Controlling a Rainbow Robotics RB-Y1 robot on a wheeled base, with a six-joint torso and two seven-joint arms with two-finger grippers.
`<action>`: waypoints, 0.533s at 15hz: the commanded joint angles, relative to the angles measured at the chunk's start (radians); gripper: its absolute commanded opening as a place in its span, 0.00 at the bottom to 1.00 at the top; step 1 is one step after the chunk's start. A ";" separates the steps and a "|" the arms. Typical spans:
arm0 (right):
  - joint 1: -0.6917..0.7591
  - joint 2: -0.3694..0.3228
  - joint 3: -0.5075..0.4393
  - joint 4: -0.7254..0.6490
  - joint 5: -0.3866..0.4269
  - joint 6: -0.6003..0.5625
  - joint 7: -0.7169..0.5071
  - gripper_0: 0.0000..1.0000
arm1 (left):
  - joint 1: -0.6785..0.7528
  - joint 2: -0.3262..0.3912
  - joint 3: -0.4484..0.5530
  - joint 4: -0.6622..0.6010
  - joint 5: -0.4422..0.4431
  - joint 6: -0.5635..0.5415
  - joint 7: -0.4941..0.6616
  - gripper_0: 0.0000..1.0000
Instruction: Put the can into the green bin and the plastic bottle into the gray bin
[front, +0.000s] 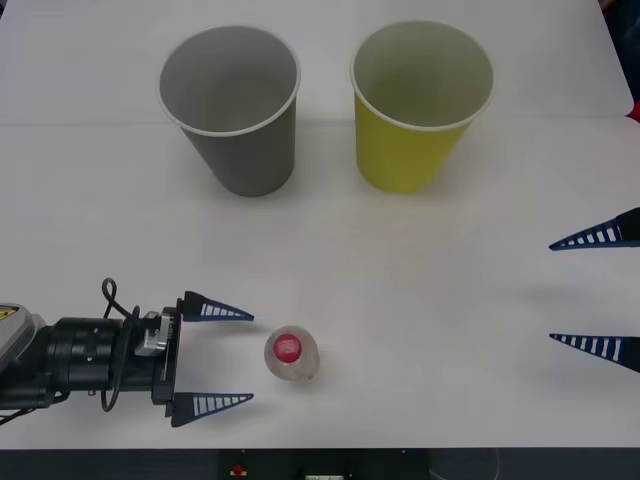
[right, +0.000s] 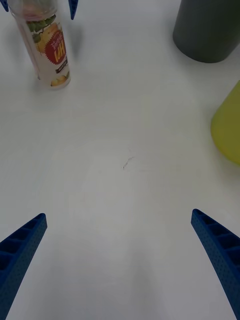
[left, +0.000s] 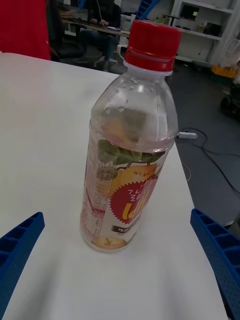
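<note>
— Left gripper is wide open and holds nothing; the bottle stands upright just ahead of its fingertips, in line with the gap.

— Right gripper?

— Also open, empty, well apart. Clear bottle, red cap, near the table's front; gray cup behind it, yellow cup beside.
</note>
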 joint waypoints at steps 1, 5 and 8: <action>0.000 0.000 0.000 0.000 0.000 0.000 0.000 1.00 | -0.023 -0.036 -0.016 0.005 -0.029 0.009 -0.010 1.00; 0.000 0.000 0.000 0.000 0.000 0.000 0.000 1.00 | -0.043 -0.083 -0.024 0.005 -0.069 0.029 -0.016 1.00; 0.000 0.000 0.000 0.000 0.000 0.000 0.000 1.00 | -0.057 -0.103 -0.093 0.005 -0.055 0.096 -0.024 1.00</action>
